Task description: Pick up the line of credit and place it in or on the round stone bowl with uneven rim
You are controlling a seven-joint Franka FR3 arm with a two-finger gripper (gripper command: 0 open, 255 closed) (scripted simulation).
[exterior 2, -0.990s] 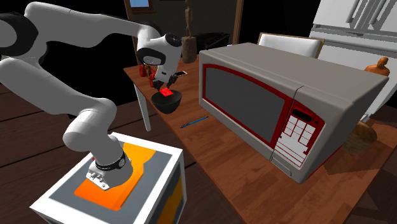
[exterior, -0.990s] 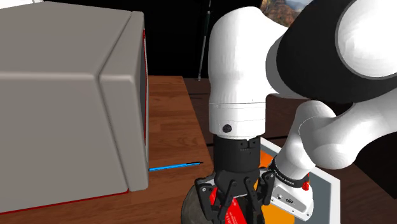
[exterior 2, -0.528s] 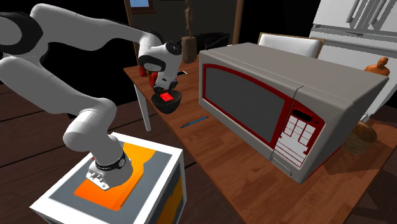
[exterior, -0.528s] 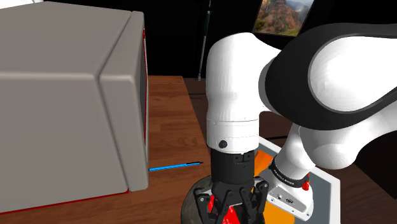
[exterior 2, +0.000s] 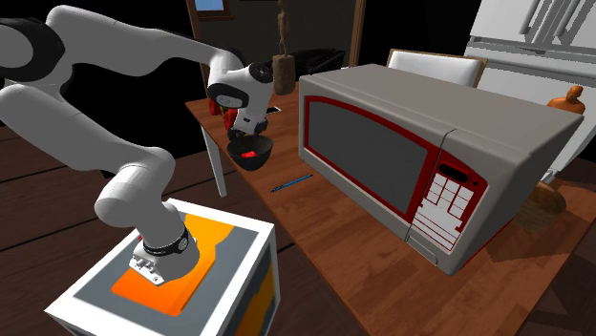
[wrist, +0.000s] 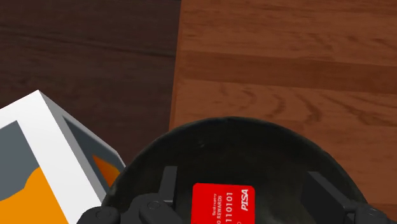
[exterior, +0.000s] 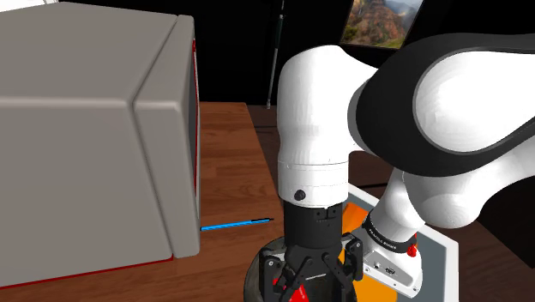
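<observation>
The grey, boxy microwave (exterior 2: 420, 162) with red trim shares the grained wooden table (wrist: 286, 76) with my work, which I judge nearly done. The round bowl (wrist: 210, 153), dark and matte, sits at the table's edge just beside my white and orange stand (wrist: 38, 146). My pincer (wrist: 243, 177) hangs down into the bowl with its fingers spread, gripping nothing. Between them the card (wrist: 222, 202), flat, red and printed in white, seems to rest on the bowl's floor. What's left, I think, is lifting clear.
</observation>
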